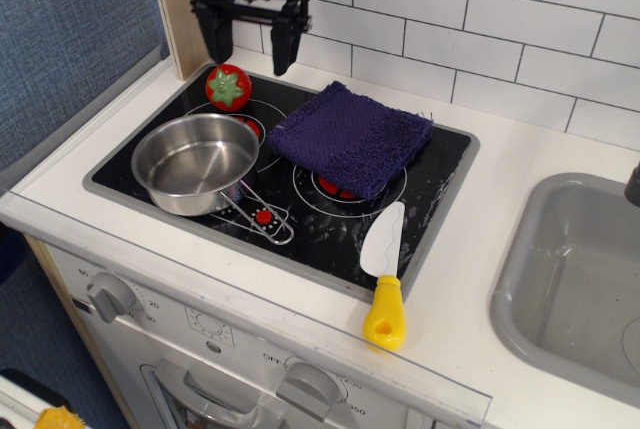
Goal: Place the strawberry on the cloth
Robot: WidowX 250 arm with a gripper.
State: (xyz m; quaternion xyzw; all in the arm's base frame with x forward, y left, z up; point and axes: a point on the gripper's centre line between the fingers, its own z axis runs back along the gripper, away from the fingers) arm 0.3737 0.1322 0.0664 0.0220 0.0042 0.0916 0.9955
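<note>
Strawberry (228, 87) left of cloth (350, 137)

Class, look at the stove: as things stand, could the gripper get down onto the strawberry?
Probably yes. The gripper hangs above the strawberry with its jaws open, and nothing lies between them. The pot sits nearer the front and the cloth off to the side, both apart from it.

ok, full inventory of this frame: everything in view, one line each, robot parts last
strawberry: 1, red with green cap, back-left of the stove, behind the pot
cloth: 1, dark purple, over the back-right burner
pot: 1, steel, empty, front-left burner
spatula: 1, white blade, yellow handle, on the stove's front-right edge
stove: 1, black, set into the white counter
sink: 1, grey, far right
knobs: 2, grey, front panel
gripper: 1, black, open, hanging above the strawberry
</note>
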